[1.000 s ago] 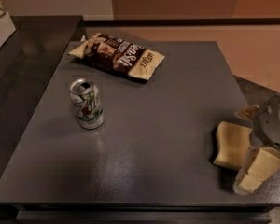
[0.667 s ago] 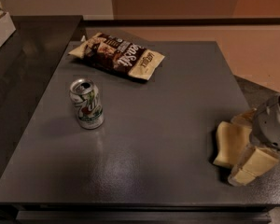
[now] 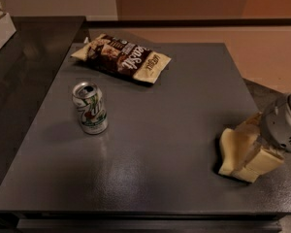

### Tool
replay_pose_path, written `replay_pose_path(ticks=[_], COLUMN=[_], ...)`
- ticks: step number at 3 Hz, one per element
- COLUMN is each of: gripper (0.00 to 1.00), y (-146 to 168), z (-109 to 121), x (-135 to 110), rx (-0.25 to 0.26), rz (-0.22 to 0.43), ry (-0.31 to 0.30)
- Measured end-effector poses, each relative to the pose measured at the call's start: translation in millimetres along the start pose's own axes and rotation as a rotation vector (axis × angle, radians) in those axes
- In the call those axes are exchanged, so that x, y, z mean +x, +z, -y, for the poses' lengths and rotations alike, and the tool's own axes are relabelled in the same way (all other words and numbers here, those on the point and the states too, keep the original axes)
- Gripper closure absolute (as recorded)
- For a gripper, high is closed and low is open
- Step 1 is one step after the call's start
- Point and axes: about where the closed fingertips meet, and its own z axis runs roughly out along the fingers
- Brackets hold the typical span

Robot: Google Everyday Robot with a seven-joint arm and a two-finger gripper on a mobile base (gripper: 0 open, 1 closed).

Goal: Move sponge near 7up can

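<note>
Camera view: gripper (image 3: 247, 152) fingers (image 3: 266, 160) have closed onto sponge (image 3: 231, 147) between them; grasp appears made, can (image 3: 89, 108) far left of them, carry pending.

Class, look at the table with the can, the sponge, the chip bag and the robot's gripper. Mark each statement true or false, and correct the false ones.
1. The can stands upright on the table. True.
2. The sponge lies right beside the can. False: it lies far across the table from the can, near the right edge.
3. The chip bag lies flat, farther from the camera than the can. True.
4. The gripper hangs over the chip bag. False: it is at the table's right edge, down at the sponge.
5. The can is at the left part of the table. True.
</note>
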Motion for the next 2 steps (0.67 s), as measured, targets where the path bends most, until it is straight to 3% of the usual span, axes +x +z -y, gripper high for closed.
replay_pose_path(ticks=[1,2], gripper=[0.87,1.00], y=[-9.2,-13.8], z=[1.8,4.9], x=[-27.4,-68.7], rx=[0.009,0.011], rz=[0.018,0.041], ry=[-0.039,-0.100])
